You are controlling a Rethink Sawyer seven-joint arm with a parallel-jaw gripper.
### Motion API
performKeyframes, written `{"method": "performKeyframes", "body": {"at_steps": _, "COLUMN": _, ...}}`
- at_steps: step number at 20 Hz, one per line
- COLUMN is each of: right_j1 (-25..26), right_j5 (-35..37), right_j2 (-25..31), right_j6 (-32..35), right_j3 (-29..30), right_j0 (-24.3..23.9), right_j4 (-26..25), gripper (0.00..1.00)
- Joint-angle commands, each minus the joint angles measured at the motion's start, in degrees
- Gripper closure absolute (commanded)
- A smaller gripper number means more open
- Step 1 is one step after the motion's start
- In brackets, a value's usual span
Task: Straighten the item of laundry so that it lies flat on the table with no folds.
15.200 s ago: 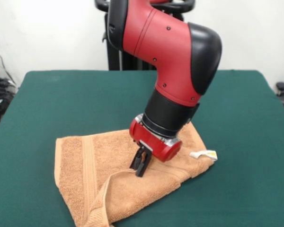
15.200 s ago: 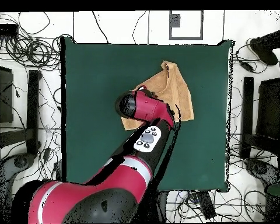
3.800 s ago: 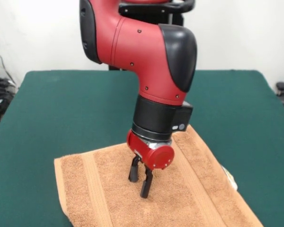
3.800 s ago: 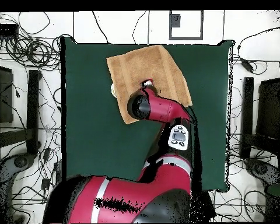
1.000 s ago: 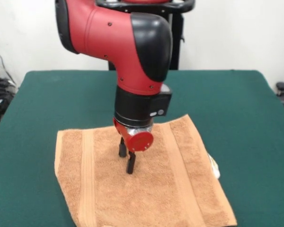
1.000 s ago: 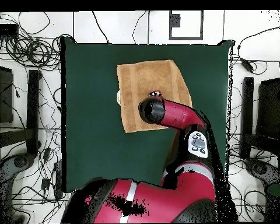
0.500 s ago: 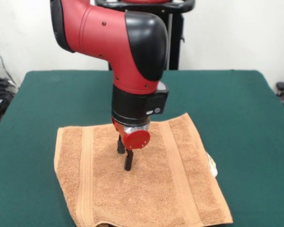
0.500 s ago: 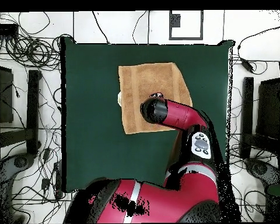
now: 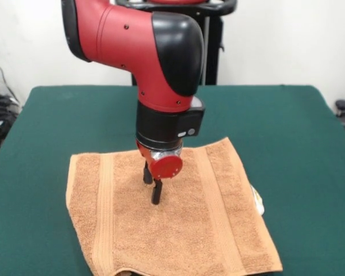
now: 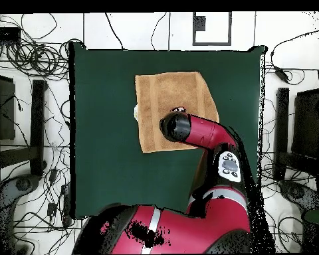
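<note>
The item of laundry (image 9: 178,230), an orange-tan towel with two woven bands, lies spread on the green table (image 9: 293,126). Its near edge shows a small raised lip at the front. A white tag (image 9: 257,202) peeks out at its right side. My gripper (image 9: 152,184) points down at the towel's middle, open, its fingertips at or just above the cloth with nothing held between them. In the overhead view the towel (image 10: 165,93) is a rough rectangle on the table (image 10: 102,133). The arm (image 10: 195,129) covers its lower right part and hides the gripper.
Cables, stands and floor clutter (image 10: 29,99) ring the table in the overhead view. A white wall (image 9: 287,40) stands behind the table.
Over the last second the arm shifted slightly left and back, and the towel's near edge drew a little farther in from the table's front. In the last half second almost nothing moved.
</note>
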Motion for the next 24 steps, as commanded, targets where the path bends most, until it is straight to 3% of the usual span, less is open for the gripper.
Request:
{"method": "performKeyframes", "body": {"at_steps": 1, "right_j1": 4.9, "right_j5": 14.6, "right_j2": 5.1, "right_j6": -3.3, "right_j3": 10.7, "right_j0": 1.8, "right_j4": -3.0, "gripper": 0.00}}
{"method": "performKeyframes", "body": {"at_steps": 6, "right_j1": 2.0, "right_j5": 21.0, "right_j2": 2.4, "right_j6": -2.8, "right_j3": 10.0, "right_j0": 4.4, "right_j4": -3.6, "gripper": 0.00}}
{"method": "performKeyframes", "body": {"at_steps": 17, "right_j1": 0.7, "right_j5": 24.7, "right_j2": 2.4, "right_j6": -3.3, "right_j3": 8.2, "right_j0": 4.3, "right_j4": -4.4, "gripper": 0.00}}
{"method": "performKeyframes", "body": {"at_steps": 24, "right_j1": 3.3, "right_j5": 28.3, "right_j2": 5.0, "right_j6": -2.8, "right_j3": 5.2, "right_j0": 2.5, "right_j4": -3.1, "gripper": 0.00}}
